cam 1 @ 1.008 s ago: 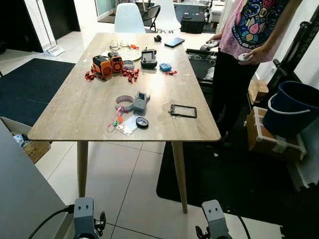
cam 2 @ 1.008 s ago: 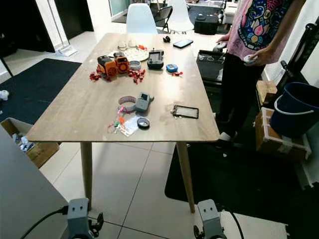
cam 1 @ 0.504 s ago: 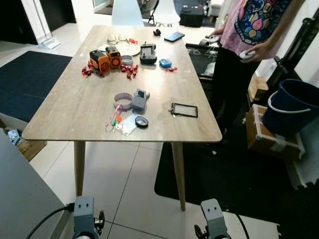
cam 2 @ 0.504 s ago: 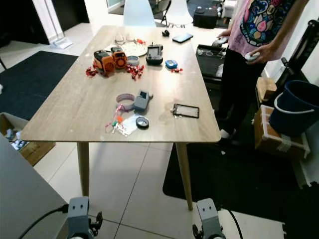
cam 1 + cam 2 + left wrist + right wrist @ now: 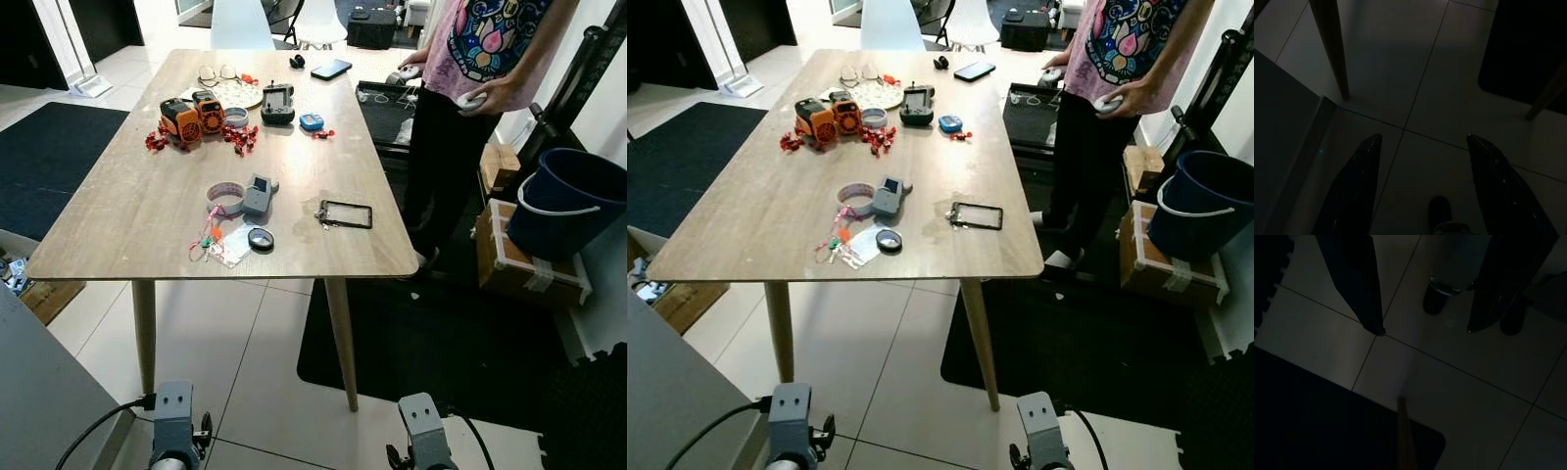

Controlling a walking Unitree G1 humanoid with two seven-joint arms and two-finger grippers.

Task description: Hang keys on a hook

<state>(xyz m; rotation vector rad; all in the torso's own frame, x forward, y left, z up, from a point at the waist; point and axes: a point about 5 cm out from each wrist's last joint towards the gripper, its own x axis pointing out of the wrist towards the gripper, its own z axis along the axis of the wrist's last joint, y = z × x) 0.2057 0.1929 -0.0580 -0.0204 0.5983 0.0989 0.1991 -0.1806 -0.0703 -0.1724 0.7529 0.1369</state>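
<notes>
Here the keys (image 5: 209, 242), a small bunch with coloured tags, are seen lying on the wooden surface (image 5: 147, 211) close to its near edge, toward the robot's left, partly on a pale card beside a round black disc (image 5: 261, 240). Their long axis is judged to run away from the robot, toward a roll of tape (image 5: 224, 196) and a small grey device (image 5: 257, 195) just beyond. Both arms hang low, well below the tabletop: the left claw (image 5: 1422, 186) and the right claw (image 5: 1422, 303) are each held with fingers spread, empty, over floor tiles. The left claw is judged the nearer, the keys lying forward and well above it. Further off, orange toys (image 5: 188, 115), a black frame (image 5: 345, 214) and a person (image 5: 470, 59) beside the far right edge are noted. No hook can be made out.
</notes>
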